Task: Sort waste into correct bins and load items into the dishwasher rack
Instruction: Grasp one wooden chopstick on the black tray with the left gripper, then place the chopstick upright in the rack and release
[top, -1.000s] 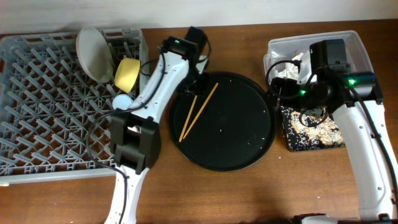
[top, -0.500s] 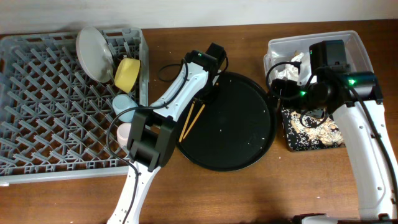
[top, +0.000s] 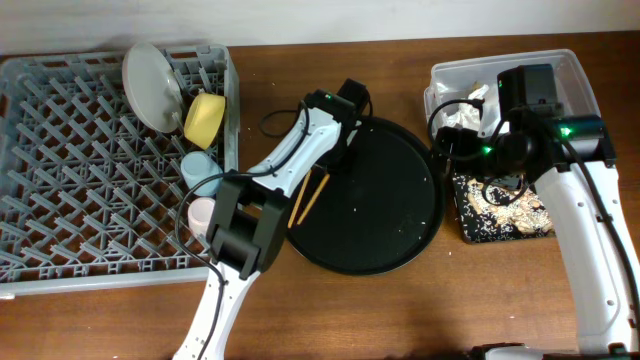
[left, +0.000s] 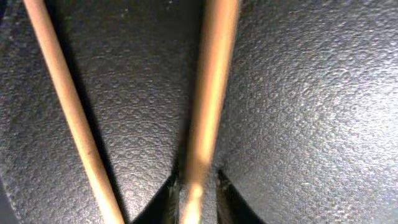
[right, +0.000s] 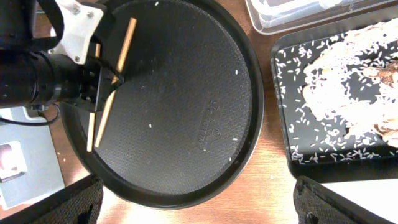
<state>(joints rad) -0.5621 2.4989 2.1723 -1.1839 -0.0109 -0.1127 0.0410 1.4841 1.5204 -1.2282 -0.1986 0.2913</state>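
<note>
Two wooden chopsticks (top: 303, 200) lie on the left part of the large round black tray (top: 390, 235). My left gripper (top: 335, 160) is down on that tray. In the left wrist view its jaws (left: 198, 193) are shut on one chopstick (left: 211, 93), while the other chopstick (left: 71, 118) lies free to its left. The right wrist view shows the same grip (right: 112, 78). My right gripper (right: 198, 202) hangs wide open and holds nothing, above the table between the round tray and the black rectangular tray (right: 283, 124). That tray holds food scraps (right: 348, 68).
The grey rack (top: 60, 200) on the left holds the plate (top: 150, 85), yellow bowl (top: 205, 117), blue cup (top: 198, 167) and pink cup (top: 203, 212). The clear tub (top: 580, 70) at the back right contains the white napkin (top: 465, 113).
My left gripper moved right from the tray's back-left rim, came down over the chopsticks and closed on one. The right arm stayed still.
</note>
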